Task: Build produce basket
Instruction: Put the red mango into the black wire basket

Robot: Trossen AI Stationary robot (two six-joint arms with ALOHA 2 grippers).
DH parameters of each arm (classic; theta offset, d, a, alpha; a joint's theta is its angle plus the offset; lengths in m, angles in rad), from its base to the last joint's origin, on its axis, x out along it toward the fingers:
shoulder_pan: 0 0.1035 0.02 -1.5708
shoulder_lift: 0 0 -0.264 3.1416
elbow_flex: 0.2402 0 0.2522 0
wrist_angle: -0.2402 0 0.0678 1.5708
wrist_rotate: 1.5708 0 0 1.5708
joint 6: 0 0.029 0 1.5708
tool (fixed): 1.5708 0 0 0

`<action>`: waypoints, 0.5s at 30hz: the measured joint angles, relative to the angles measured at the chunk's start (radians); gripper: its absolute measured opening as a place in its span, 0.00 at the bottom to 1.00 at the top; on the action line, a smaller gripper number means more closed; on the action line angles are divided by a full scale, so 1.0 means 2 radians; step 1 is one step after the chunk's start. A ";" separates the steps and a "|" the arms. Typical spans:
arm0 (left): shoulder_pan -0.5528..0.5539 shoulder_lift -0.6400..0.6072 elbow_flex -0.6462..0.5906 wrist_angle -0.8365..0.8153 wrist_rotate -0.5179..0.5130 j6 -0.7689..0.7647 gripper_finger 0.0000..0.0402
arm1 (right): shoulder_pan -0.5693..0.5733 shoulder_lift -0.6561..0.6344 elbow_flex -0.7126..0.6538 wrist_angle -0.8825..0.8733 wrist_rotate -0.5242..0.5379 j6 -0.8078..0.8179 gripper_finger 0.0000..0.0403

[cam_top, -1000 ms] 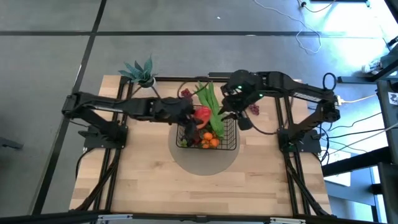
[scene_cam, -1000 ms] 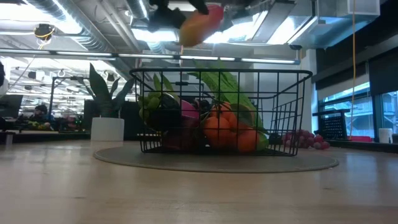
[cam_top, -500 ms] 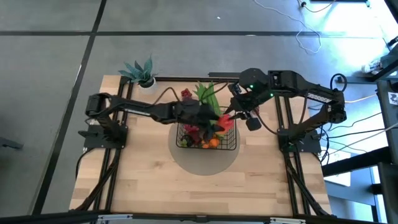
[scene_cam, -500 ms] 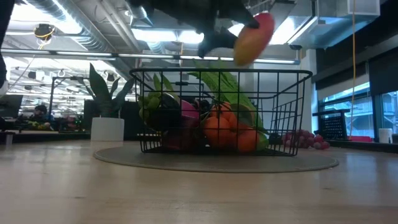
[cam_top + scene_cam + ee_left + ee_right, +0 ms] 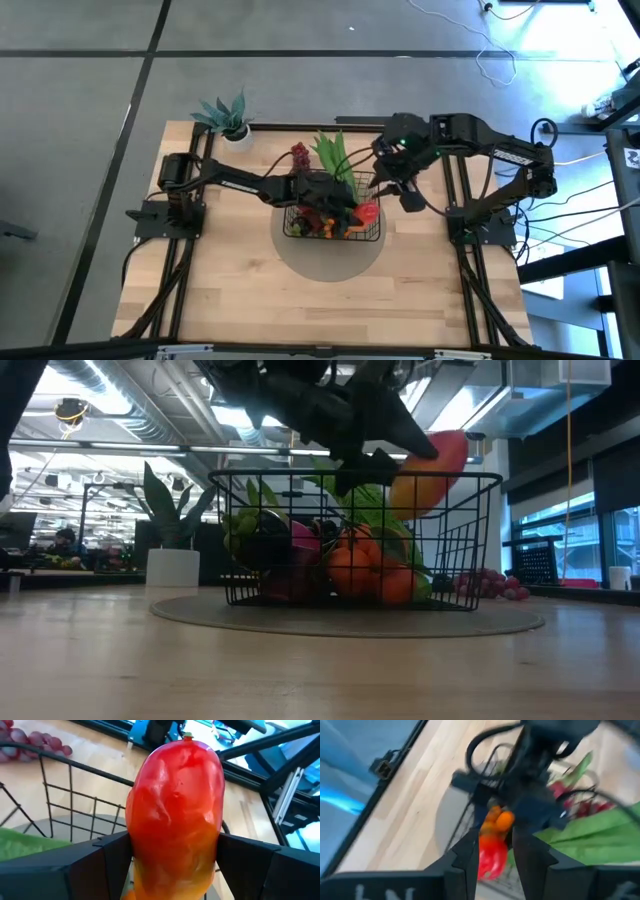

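mango (image 5: 175, 815), red over yellow-orange, in left gripper (image 5: 172, 852)

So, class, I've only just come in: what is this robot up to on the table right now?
It is filling a basket with produce. The left gripper is shut on a red-yellow mango, holding it over the basket's right part at about rim height. Oranges, green pods and other fruit already lie inside. A grape bunch sits on the table outside. The right gripper hovers open near the basket's right side.
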 joint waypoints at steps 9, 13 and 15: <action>0.001 0.000 0.000 -0.014 -0.005 0.026 0.58 | 0.000 0.000 0.000 -0.075 -0.009 0.010 0.26; -0.001 0.000 0.000 -0.018 -0.005 0.025 0.58 | 0.000 0.000 0.000 -0.077 -0.009 0.011 0.26; -0.002 0.000 0.000 -0.019 -0.005 0.025 0.58 | 0.000 0.000 0.000 -0.077 -0.009 0.009 0.26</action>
